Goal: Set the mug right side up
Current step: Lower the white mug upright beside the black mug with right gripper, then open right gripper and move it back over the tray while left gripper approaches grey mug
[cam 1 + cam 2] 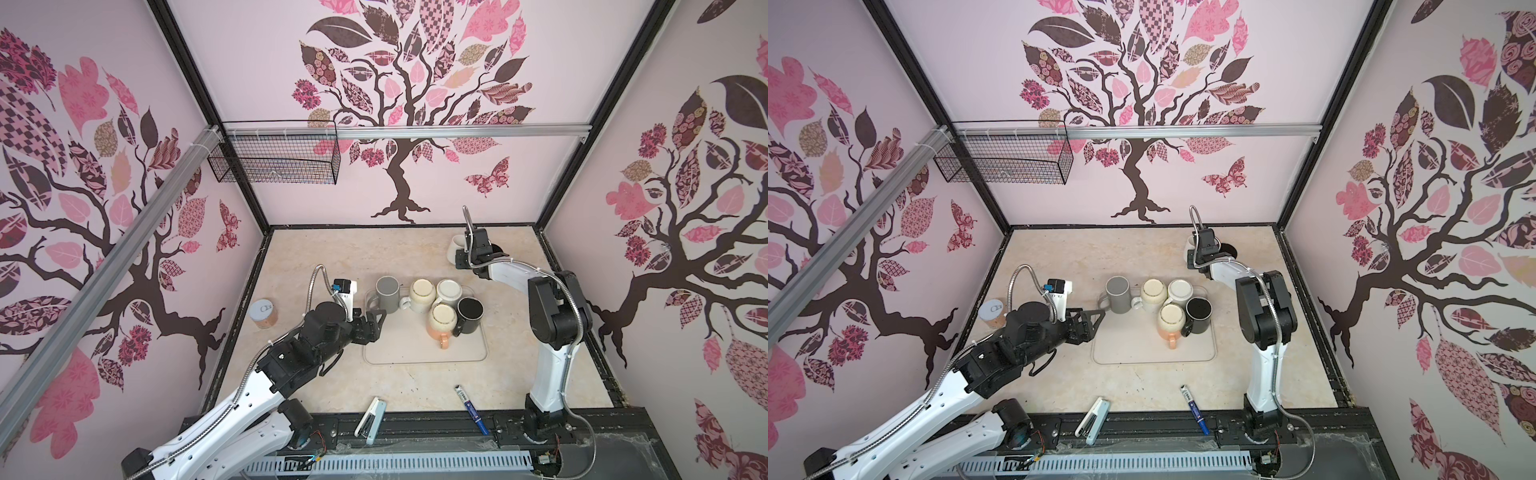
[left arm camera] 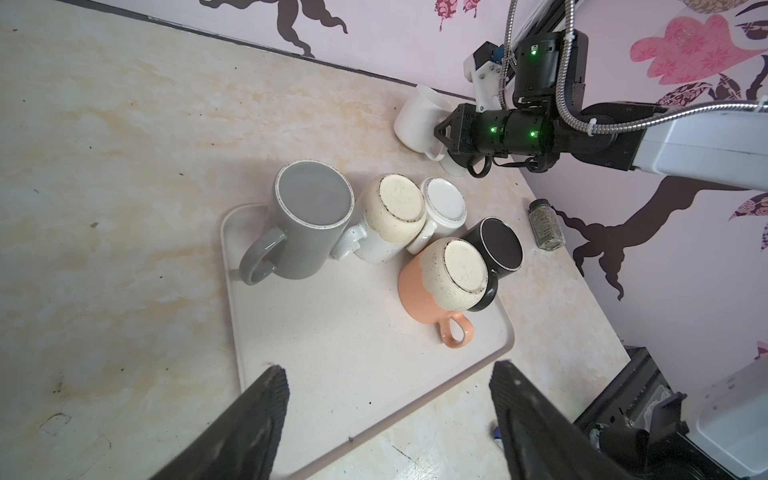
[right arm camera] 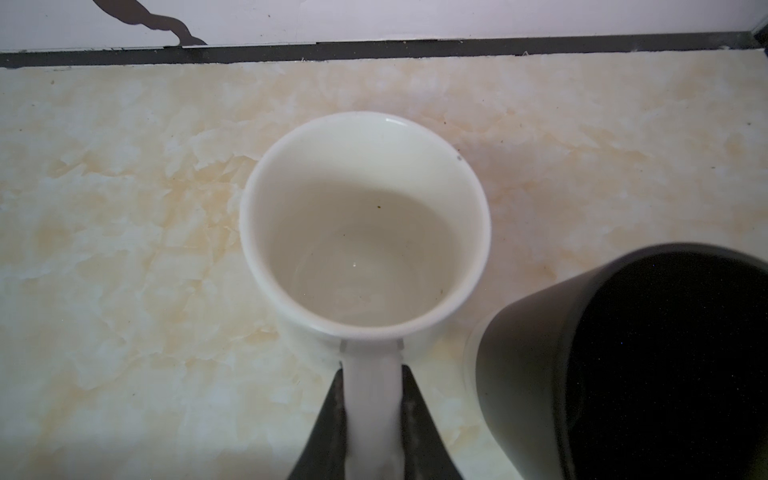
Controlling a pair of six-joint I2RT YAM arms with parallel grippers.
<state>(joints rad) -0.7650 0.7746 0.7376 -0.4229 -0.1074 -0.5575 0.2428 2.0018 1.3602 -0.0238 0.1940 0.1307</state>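
right gripper point(image 3: 372, 376) clamping handle of white mug point(image 3: 365, 232), mouth up, at back of desk point(image 3: 124, 208), just beside dark mug point(image 3: 623, 353). left gripper point(image 2: 386, 399) hanging open over tray point(image 2: 332, 353). worry: backing out crooked, snagging handle, knocking mug into its neighbour.

Seven mugs point(image 2: 309, 220), one tray point(image 2: 357, 332), two jars point(image 1: 264, 313)

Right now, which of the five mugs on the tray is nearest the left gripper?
The grey mug, at the tray's left end with its handle on the side of the left gripper; the other four mugs cluster farther right.
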